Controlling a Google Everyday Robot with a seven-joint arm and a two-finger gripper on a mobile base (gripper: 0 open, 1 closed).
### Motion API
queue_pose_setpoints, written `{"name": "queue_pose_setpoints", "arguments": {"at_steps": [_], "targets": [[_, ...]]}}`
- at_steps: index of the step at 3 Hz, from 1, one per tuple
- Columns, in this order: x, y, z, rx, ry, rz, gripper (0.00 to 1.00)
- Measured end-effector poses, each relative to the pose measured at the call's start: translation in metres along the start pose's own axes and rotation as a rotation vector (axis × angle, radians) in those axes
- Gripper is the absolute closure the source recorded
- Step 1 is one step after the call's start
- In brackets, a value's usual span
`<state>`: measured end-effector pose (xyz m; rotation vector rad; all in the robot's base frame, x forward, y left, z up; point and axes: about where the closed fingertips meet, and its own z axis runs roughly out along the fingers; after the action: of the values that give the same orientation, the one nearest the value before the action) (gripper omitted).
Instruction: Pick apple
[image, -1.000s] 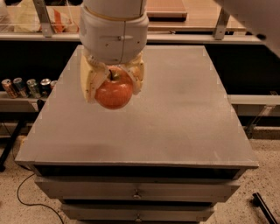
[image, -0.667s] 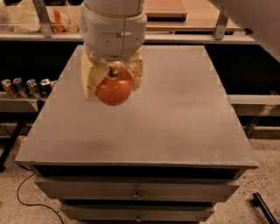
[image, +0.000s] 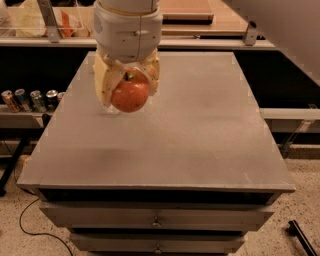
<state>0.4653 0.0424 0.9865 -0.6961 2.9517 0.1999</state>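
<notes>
- The bench (image: 200, 135), a grey top with drawers (image: 155, 217) under it, is carrying nothing that I can see. If the fruit is slipping out, it is falling on this hard surface, and I judge it may roll to the left edge and go down to the floor.
- The arm (image: 127, 30) is standing over the back-left part of the bench, and its thick white body is hiding from me the upper part of the grasp. So I am not able to check how deep the hold is, and a weak hold may stay unnoticed.
- The gripper (image: 129, 94) is hanging under the arm with its two pale fingers (image: 104, 82) clamped on the apple (image: 131, 97), one on each side.
- The apple is sitting between the fingers, and it seems to be well above the bench top, near the back-left corner, with a faint shadow under it. Its round, smooth skin is giving little contact, so I judge a quick move may turn it or squeeze it out downward.
- The cans (image: 30, 100) are standing on a low shelf (image: 20, 116) beyond the left edge. A wide swing to that side may bring the arm or a dropped apple among them.
</notes>
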Motion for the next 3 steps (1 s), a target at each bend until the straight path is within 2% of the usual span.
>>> {"name": "queue_pose_setpoints", "arguments": {"at_steps": [3], "targets": [[0.001, -0.037, 0.015, -0.012, 0.051, -0.043, 1.0]]}}
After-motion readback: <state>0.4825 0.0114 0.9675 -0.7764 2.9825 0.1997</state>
